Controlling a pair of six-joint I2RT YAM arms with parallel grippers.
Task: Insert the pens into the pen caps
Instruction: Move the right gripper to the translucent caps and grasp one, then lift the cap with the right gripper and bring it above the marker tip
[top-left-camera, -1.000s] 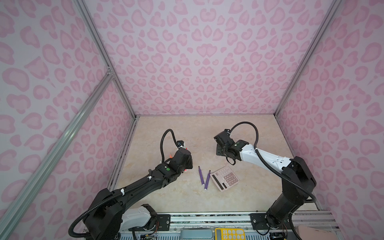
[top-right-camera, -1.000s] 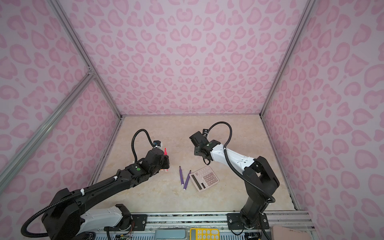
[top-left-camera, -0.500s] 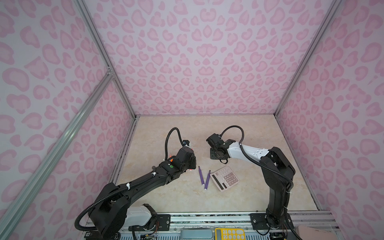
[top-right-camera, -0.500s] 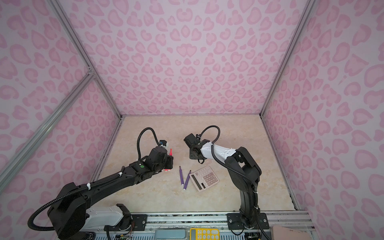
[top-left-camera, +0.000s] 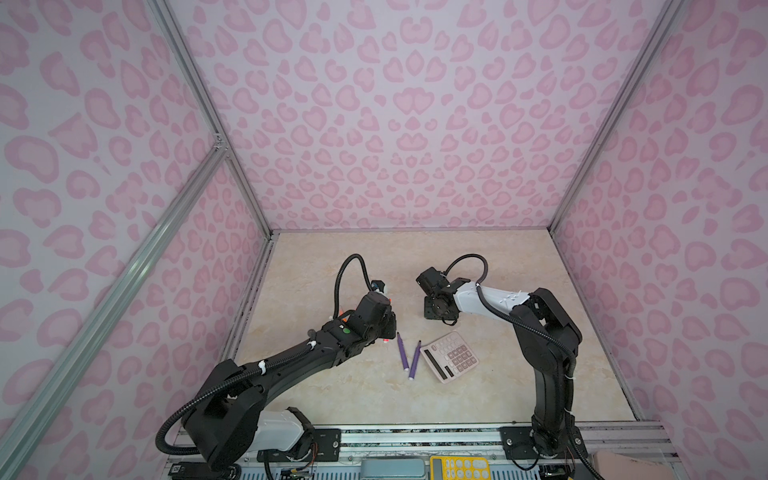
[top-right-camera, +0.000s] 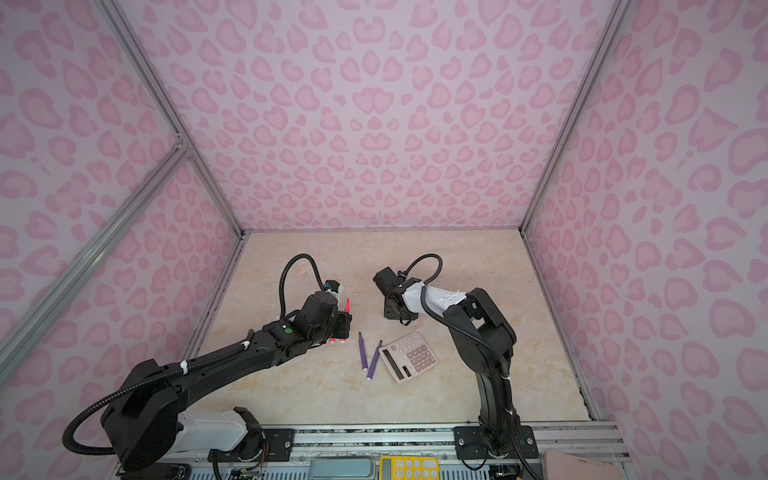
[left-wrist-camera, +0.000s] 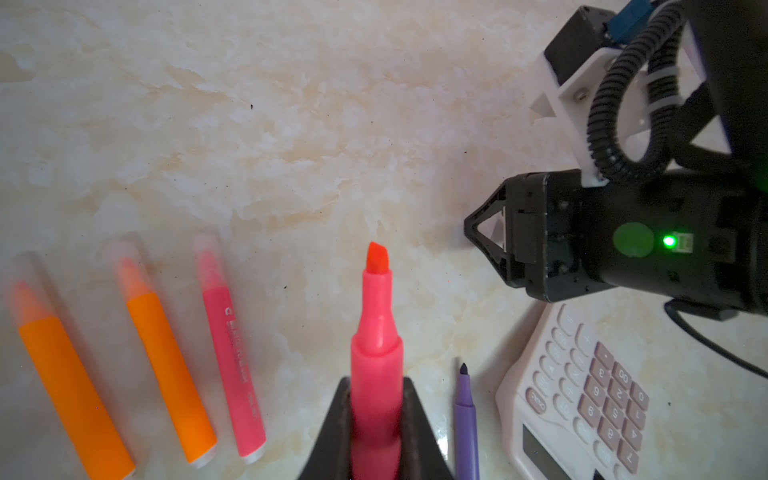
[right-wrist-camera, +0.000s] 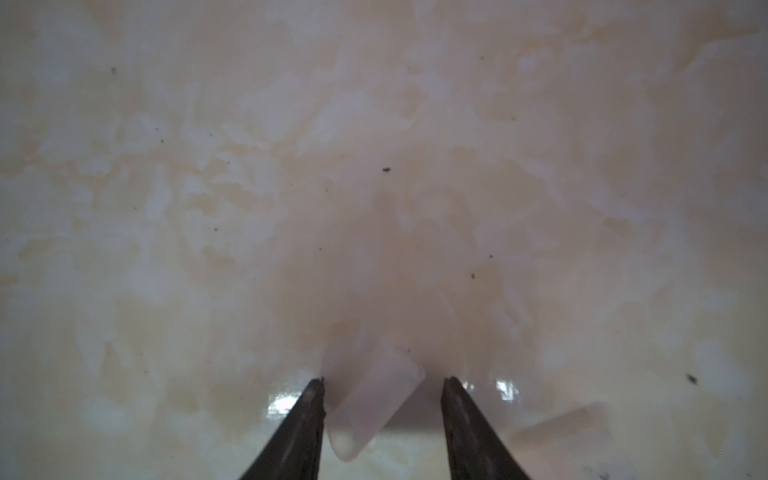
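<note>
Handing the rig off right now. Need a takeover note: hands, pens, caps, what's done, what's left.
Left hand: shut on an uncapped pink pen, tip pointing forward.
Right hand: open, straddling a clear cap lying on the table, not gripped yet. Another loose cap lies beside it.
Done: two orange pens and a second pink pen lie capped, side by side.
Left: cap the held pen, then the two purple pens lying uncapped beside the calculator.
</note>
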